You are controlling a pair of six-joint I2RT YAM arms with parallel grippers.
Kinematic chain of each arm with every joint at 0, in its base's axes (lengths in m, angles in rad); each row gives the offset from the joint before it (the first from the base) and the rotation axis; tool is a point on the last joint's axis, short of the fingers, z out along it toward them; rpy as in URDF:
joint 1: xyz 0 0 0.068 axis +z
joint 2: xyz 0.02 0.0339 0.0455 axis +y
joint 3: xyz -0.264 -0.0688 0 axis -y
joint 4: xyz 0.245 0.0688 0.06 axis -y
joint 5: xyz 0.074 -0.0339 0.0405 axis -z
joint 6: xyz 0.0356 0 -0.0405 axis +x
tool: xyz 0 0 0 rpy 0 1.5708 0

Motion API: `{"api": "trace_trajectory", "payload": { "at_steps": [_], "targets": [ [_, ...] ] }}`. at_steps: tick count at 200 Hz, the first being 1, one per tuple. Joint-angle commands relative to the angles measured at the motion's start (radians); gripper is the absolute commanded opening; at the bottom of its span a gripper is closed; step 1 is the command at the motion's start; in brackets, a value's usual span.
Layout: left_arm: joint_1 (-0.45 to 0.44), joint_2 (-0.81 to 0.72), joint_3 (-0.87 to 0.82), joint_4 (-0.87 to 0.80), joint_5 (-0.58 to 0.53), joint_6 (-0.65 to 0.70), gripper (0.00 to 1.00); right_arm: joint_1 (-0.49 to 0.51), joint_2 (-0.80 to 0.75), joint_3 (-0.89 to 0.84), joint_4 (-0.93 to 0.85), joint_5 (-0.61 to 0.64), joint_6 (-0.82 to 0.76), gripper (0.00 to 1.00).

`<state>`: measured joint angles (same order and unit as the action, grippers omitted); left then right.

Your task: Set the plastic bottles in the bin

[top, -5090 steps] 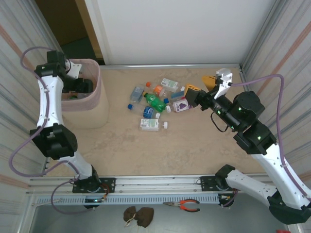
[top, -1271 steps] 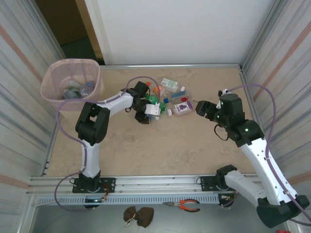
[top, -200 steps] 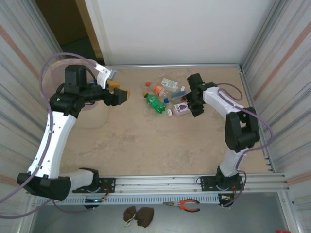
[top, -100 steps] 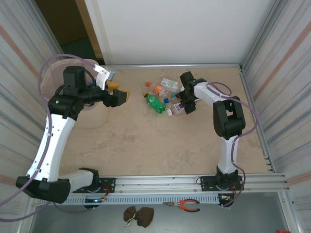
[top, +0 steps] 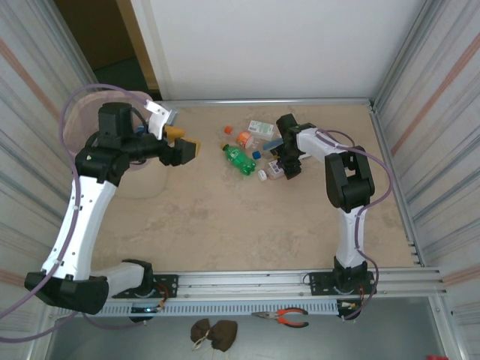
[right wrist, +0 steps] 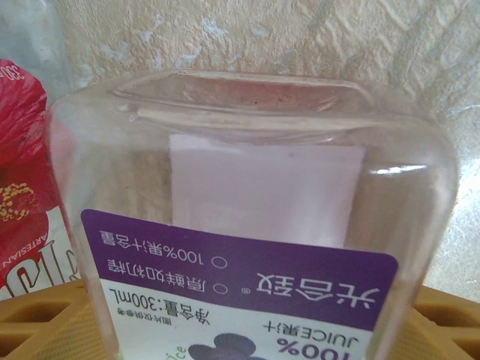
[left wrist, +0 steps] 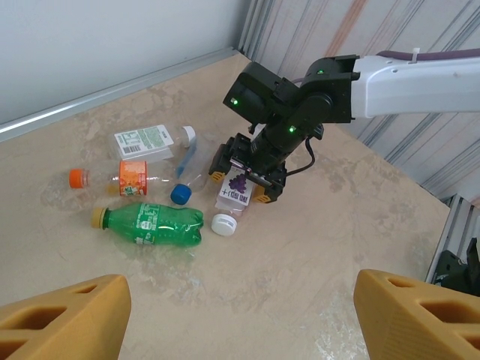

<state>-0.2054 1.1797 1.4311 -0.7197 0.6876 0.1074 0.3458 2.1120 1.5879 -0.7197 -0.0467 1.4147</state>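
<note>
- Orange fingers of my right end effector straddle the purple bottle, which lies on its side mid-tabletop. The jaws stand partly open around it, and I cannot tell whether the pads press it yet.
- To grip well, I judge I should stay centred on the flat body, close squarely across it, then lift straight up, so that the slick plastic doesn't squirt out and the red bottle just beside it isn't dragged.
- My right wrist view gives that label and the neighbour up close. My left wrist view adds the cluster: the green bottle just beyond the purple bottle's white cap, then the orange bottle and the white bottle farther back.
- My left end effector hangs raised, wide open and empty, well apart from the bottles.
- The top view adds the bin, far left under my left arm. I reckon it is a long carry across from the purple bottle.
</note>
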Motion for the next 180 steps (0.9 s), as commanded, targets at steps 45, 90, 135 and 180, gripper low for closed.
{"api": "trace_trajectory", "payload": {
  "at_steps": [45,90,135,180],
  "targets": [
    [-0.012,-0.028,-0.02,0.037,0.031,-0.027,0.78,-0.01,-0.09,-0.09,-0.035,0.063,0.024,0.67],
    [-0.029,-0.039,-0.041,0.079,0.042,-0.063,0.77,-0.005,-0.215,-0.163,-0.035,0.111,-0.03,0.65],
    [-0.039,-0.054,-0.099,0.202,0.091,-0.121,0.77,0.025,-0.397,-0.241,0.025,0.176,-0.233,0.61],
    [-0.045,-0.069,-0.171,0.399,0.128,-0.238,0.74,0.071,-0.636,-0.349,0.211,0.139,-0.589,0.59]
  ]
}}
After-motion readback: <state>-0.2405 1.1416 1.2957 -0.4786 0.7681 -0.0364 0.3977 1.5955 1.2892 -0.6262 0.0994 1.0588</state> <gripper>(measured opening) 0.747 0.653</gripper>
